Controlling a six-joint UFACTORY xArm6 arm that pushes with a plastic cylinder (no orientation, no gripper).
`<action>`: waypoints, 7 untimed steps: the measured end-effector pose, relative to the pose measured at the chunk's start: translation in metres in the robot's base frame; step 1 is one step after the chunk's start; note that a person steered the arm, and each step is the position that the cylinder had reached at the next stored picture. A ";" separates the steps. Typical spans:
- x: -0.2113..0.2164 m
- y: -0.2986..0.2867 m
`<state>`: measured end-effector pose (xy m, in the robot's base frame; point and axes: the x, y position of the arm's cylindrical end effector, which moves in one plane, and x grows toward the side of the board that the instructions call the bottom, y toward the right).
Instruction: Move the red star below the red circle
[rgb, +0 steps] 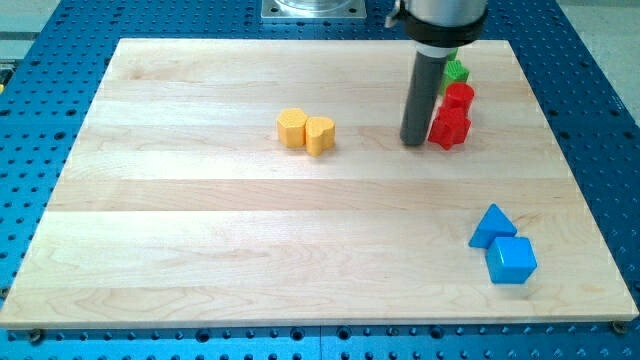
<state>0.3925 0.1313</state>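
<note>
The red star (450, 128) lies near the view's top right on the wooden board, directly below and touching the red circle (459, 97). My tip (415, 141) is just to the left of the red star, close to it or touching it. A green block (456, 72), partly hidden by the rod, sits just above the red circle.
A yellow hexagon (291, 129) and a yellow heart (320, 134) sit side by side at the upper middle. A blue triangle (492, 226) and a blue cube (512, 260) sit at the lower right. The wooden board (200, 250) rests on a blue perforated table.
</note>
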 end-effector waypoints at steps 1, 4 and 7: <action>0.000 0.034; 0.018 0.173; -0.020 0.092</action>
